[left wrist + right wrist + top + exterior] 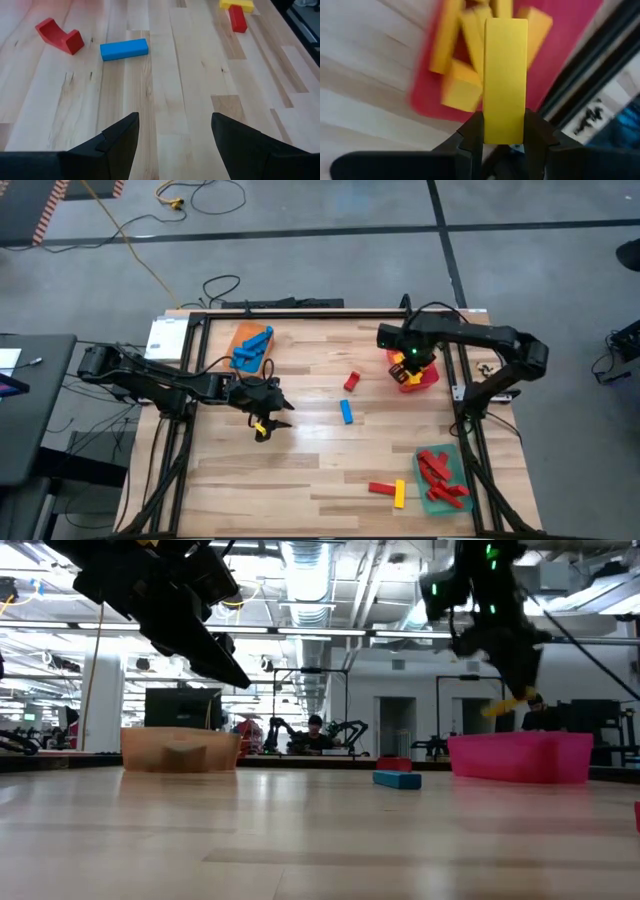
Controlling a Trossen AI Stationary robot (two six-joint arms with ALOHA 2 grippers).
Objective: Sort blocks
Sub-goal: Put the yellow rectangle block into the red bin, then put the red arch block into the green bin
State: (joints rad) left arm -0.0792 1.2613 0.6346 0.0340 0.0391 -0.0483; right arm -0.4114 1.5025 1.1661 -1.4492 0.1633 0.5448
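Observation:
My right gripper hangs over the red tray at the table's far right, shut on a yellow block. Several yellow blocks lie in that tray below it. My left gripper stands open above bare table at the left, with nothing between its fingers. Loose on the table lie a red block, a blue block, and a red block beside a yellow one near the front. My right gripper pinches one end of the yellow block between its two fingers, which press on its two long sides. The fingers point steeply down from above and the block reaches out beyond their tips. It hangs tilted, clear above the tray.
An orange tray with blue blocks stands at the far left. A green tray with red blocks lies at the near right. A small yellow piece shows on my left gripper. The table's middle has a blue block and a red block on it.

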